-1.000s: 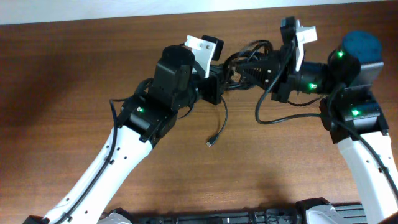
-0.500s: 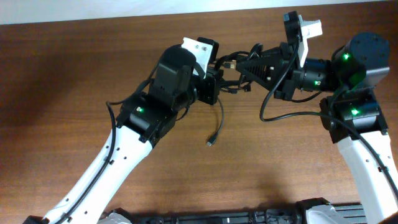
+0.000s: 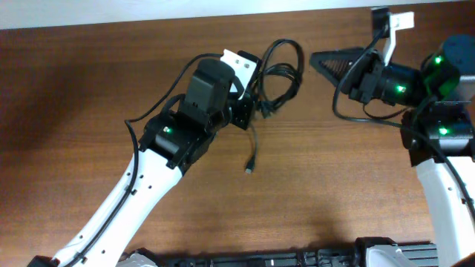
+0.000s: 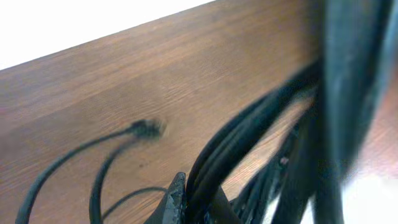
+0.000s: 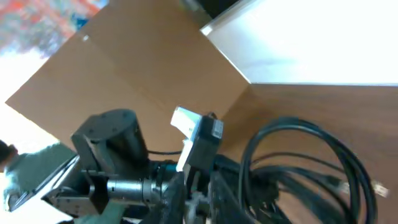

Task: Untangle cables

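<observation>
Overhead, my left fingers (image 3: 256, 111) pinch the black cables (image 3: 286, 63), whose loops sit near the far edge of the wooden surface (image 3: 89, 89), one plug (image 3: 249, 170) trailing nearer me. My right fingers (image 3: 326, 61) hang apart from the loops; spread or pressed together, I cannot tell.

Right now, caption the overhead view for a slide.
Left gripper grips the looped black cables; right gripper sits apart.

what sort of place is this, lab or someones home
Likely a robotics lab bench: left arm and right arm at a wooden table, the left end effector gripping black cables.
</observation>
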